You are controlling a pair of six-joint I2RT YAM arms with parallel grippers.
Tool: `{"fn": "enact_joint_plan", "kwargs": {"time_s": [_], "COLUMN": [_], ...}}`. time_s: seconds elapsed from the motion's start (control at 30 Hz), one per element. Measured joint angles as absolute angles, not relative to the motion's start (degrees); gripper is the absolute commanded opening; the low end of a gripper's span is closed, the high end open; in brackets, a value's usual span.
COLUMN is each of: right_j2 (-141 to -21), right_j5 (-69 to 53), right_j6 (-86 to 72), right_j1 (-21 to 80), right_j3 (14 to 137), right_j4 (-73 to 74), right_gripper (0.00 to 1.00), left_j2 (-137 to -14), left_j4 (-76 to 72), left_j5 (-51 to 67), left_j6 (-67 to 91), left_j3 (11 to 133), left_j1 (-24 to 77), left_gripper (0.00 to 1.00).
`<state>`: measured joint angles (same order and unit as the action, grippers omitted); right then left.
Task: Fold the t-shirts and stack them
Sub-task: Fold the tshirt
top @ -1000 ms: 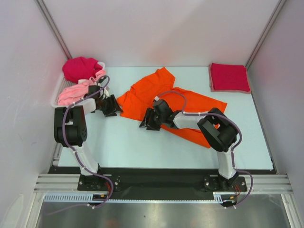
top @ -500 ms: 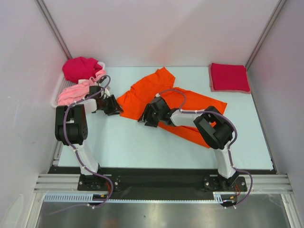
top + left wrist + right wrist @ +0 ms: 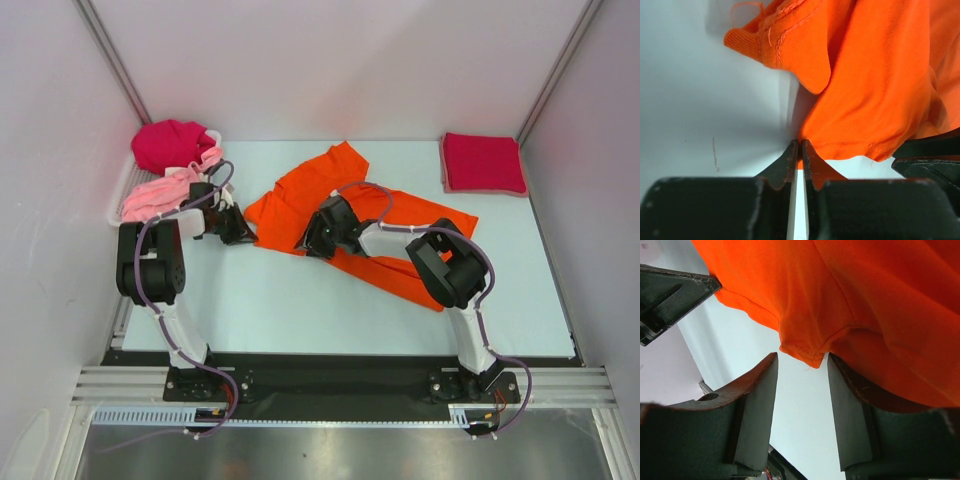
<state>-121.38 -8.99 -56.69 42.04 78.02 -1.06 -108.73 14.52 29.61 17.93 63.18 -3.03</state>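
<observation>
Orange t-shirt (image 3: 290, 195): spread out between both arms, long axis roughly left to right
Left gripper (image 3: 797, 145): jaws pinched on its left hem edge
Right gripper (image 3: 802, 375): jaws apart, straddling a hem corner nearer the middle

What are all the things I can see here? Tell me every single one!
orange t-shirt: one, bright orange, rumpled in the middle of the table
red t-shirt: one, crimson, folded flat at the far right corner
magenta t-shirt: one, magenta, bunched at the far left, at the tray's far end
pink t-shirt: one, pale pink, heaped in the tray, nearer than the magenta one
tray: one, white, along the table's left edge
table: one, pale blue, under everything
arms: two, black and white, bolted at the near edge
left pincer: one, black, closed on the orange t-shirt's hem
right pincer: one, black, open around a corner of the orange t-shirt's hem
</observation>
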Motion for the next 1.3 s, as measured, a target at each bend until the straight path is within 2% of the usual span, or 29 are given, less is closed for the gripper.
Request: {"fn": "enact_joint_plan", "kwargs": {"time_s": [0.07, 0.13, 0.2, 0.23, 0.3, 0.33, 0.37, 0.7, 1.1, 1.3], "right_j2": [-121.38, -121.38, -121.47, -121.64, -122.08, -122.37, -122.67, -122.21, -122.23, -126.89], "right_j5": [-8.64, -8.58, -8.67, -8.91, -9.74, -10.46, -11.2, -23.07, -33.78, -38.52], "right_j6": [-56.29, -55.94, -55.66, -55.53, -55.05, -55.02, -54.85, -55.51, -59.59, -60.86], "right_j1": [42.15, 42.19, 42.15, 42.09, 41.76, 41.63, 41.45, 38.76, 29.28, 26.89], "right_j3": [78.24, 78.35, 78.43, 78.48, 78.52, 78.52, 78.52, 78.48, 78.67, 83.9], "right_j4": [-0.56, -0.38, -0.23, -0.23, -0.38, -0.47, -0.54, -7.22, -15.59, -16.73], "right_gripper": [0.5, 0.48, 0.42, 0.3, 0.15, 0.04, 0.01, 0.0, 0.01, 0.03], "left_j2": [-108.73, -108.73, -108.73, -108.68, -108.25, -107.77, -107.09, -99.53, -105.84, -109.86], "left_j4": [14.59, 14.7, 14.72, 14.72, 14.98, 15.29, 15.55, 8.49, -2.66, -6.04], "left_j5": [30.04, 30.33, 30.5, 30.65, 30.81, 30.92, 31.29, 37.12, 38.94, 37.52], "left_j6": [17.98, 17.98, 17.96, 17.98, 18.17, 18.5, 18.98, 29.3, 42.15, 46.19], "left_j3": [63.18, 63.18, 63.18, 63.18, 63.18, 63.18, 63.18, 64.95, 70.63, 74.89], "left_j1": [-3.03, -3.01, -3.03, -3.03, -3.03, -3.01, -3.01, -2.76, 3.33, 4.62], "left_gripper": [0.0, 0.0, 0.0, 0.0, 0.0, 0.0, 0.0, 0.0, 0.0, 0.0]}}
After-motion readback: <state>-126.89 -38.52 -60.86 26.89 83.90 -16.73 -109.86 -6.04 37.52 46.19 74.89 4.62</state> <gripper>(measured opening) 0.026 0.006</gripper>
